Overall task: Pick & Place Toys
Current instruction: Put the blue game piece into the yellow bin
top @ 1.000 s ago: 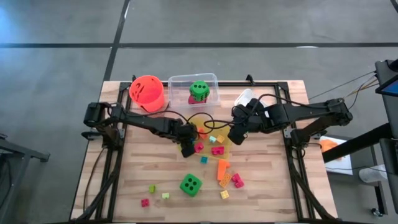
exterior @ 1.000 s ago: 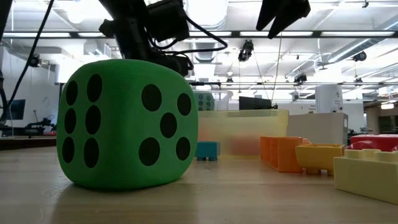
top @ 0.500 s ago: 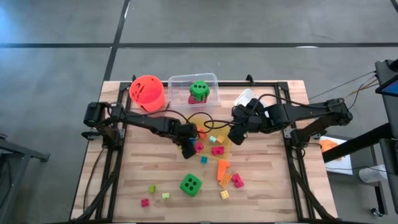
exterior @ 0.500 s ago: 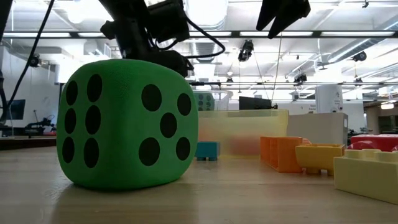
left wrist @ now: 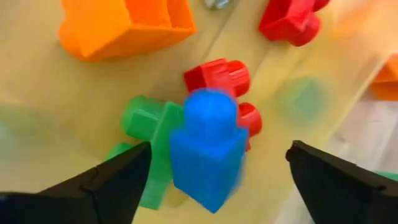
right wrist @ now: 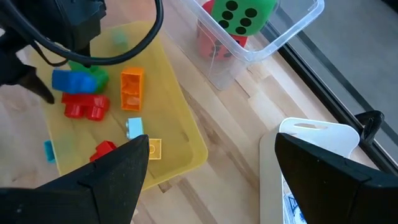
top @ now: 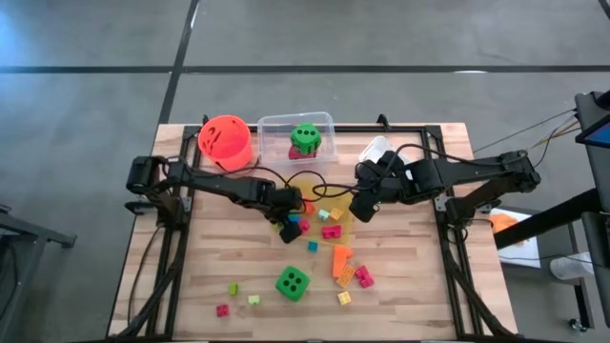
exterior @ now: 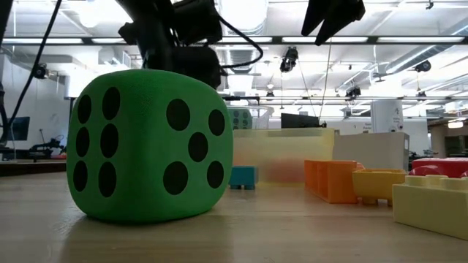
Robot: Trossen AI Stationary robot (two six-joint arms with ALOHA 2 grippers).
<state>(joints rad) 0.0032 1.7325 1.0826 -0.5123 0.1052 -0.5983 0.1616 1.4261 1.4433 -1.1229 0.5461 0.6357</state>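
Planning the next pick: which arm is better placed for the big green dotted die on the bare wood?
Left. The left gripper hangs open nearly straight behind the green dotted die; the right gripper, also open, is farther aside.

Two slim black jointed robot arms, the left arm (top: 214, 186) and the right arm (top: 457, 176), each end in a pair of dark, blunt, wedge-shaped fingers (left wrist: 106, 183). Loose black cables (top: 310, 181) loop along both arms near the wrists.

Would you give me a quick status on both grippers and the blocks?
Left gripper open over yellow tray, blue block between fingers, ungripped. Right gripper open, waiting beside tray. Nothing obstructing.
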